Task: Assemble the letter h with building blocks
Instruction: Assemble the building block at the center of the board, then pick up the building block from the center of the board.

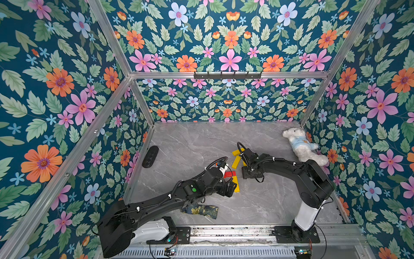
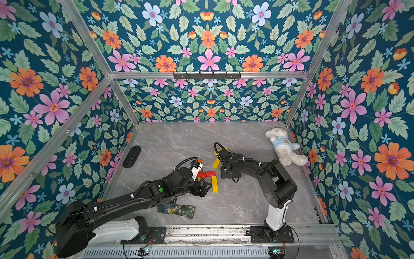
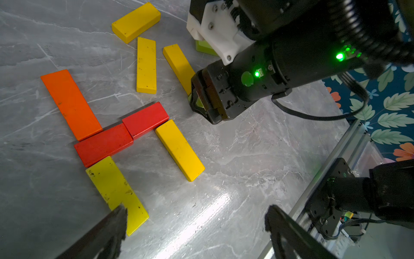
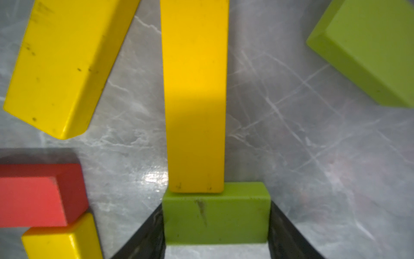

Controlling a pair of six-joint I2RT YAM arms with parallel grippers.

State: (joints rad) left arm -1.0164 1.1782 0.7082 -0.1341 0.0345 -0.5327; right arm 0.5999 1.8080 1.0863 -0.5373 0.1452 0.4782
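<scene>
1. The left gripper (image 3: 195, 224) was released, its jaws wide apart with nothing between them. One finger (image 3: 107, 231) hung over the end of a pale yellow block (image 3: 116, 194). They did not touch.
2. The right gripper (image 4: 216, 209) was clamped on a lime green block (image 4: 216, 226), with a finger against each short end. The block was low at the marble table (image 1: 190, 139).
3. An amber block (image 4: 193, 94) lay flat, its end butted against the long side of the held block.
4. In the partial figure at mid-table, a darker red block (image 3: 104, 144) and a brighter red block (image 3: 145, 118) lay end to end as a crossbar.
5. An orange block (image 3: 70, 104) touched one side of the darker red block, and the pale yellow block touched the opposite side.
6. A deep yellow block (image 3: 179, 149) touched the brighter red block's end.
7. One loose yellow block (image 3: 136, 22) and another loose yellow block (image 3: 146, 65) lay near the amber block, touching nothing. A second lime green block (image 4: 367, 49) lay apart.
8. A plush bear (image 1: 302, 145) lay against the right wall, and a floral cloth (image 1: 201, 210) lay partly under the left arm. A black oval pad (image 1: 150, 156) lay by the left wall.
</scene>
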